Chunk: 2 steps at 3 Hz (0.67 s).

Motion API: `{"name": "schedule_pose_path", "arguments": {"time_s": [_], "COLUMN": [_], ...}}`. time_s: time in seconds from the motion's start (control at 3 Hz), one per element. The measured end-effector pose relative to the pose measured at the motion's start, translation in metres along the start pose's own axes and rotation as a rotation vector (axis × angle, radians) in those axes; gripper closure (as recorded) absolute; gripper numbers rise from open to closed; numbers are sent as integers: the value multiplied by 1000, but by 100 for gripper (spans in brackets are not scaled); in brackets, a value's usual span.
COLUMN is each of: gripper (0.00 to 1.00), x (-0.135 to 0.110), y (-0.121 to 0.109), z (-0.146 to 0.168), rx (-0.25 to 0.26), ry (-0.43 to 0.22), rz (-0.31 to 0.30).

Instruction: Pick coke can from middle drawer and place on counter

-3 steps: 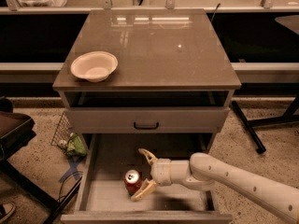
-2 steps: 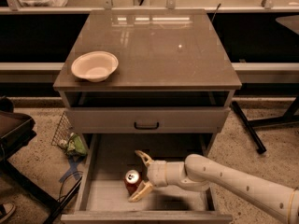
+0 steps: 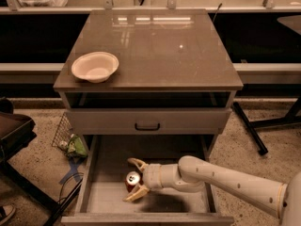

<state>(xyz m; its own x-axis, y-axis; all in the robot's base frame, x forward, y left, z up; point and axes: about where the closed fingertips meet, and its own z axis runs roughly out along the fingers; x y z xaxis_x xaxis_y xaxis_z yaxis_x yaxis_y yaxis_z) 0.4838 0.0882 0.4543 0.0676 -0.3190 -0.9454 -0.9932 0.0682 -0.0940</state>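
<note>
The coke can (image 3: 132, 180), red with a silver top, stands upright on the floor of the open middle drawer (image 3: 106, 199). My gripper (image 3: 133, 179) reaches in from the right on a white arm, its two tan fingers spread open on either side of the can, one behind and one in front. The fingers are not closed on the can. The counter (image 3: 155, 51) is the glossy grey-brown top of the cabinet above.
A white bowl (image 3: 95, 66) sits on the counter's left side. A closed drawer front with a black handle (image 3: 147, 125) is above the open drawer. A wire basket with green items (image 3: 69, 142) and a dark chair (image 3: 16, 140) stand at the left.
My gripper has moved a little to the left, so its open fingers now straddle the can. The can has not moved.
</note>
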Motion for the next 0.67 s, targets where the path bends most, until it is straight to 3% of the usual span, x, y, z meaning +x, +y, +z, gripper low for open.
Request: {"name": "schedule_pose_path", "arguments": {"time_s": [0.33,0.67], "gripper": [40,72], "x": [8,16], "y": [2,4], "z": [7,13], "rx": [-10,-9], "ry": [33,79], "rz": [6,19]}}
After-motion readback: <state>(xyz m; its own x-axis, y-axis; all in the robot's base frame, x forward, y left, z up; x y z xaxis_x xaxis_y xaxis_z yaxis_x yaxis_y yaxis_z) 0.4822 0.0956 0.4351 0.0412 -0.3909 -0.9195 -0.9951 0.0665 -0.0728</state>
